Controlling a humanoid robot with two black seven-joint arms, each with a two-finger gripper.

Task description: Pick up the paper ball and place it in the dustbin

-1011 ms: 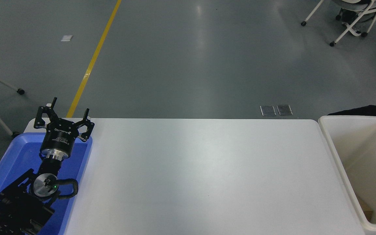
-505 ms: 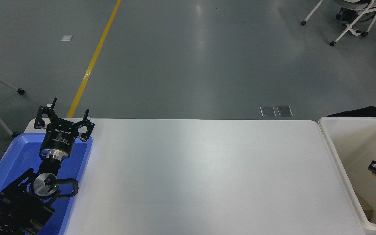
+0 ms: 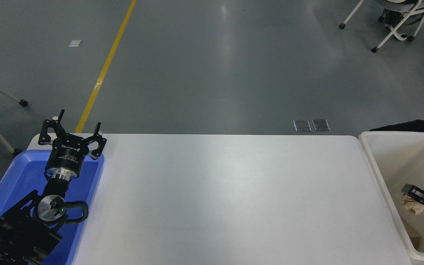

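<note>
A white table (image 3: 226, 195) with rounded far corners stands on a grey floor (image 3: 212, 66). A blue tray (image 3: 87, 184) lies on its near left part, reaching past the left edge. A cream-white dustbin (image 3: 377, 165) stands just beside the table's right edge; whether it rests on the table cannot be told. A yellow line (image 3: 105, 66) crosses the floor at the far left.

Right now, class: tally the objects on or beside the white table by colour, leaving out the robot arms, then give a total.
Blue: 1, the tray
Cream-white: 1, the dustbin
Tan: 2, the paper ball and the cardboard box
Total: 4
</note>
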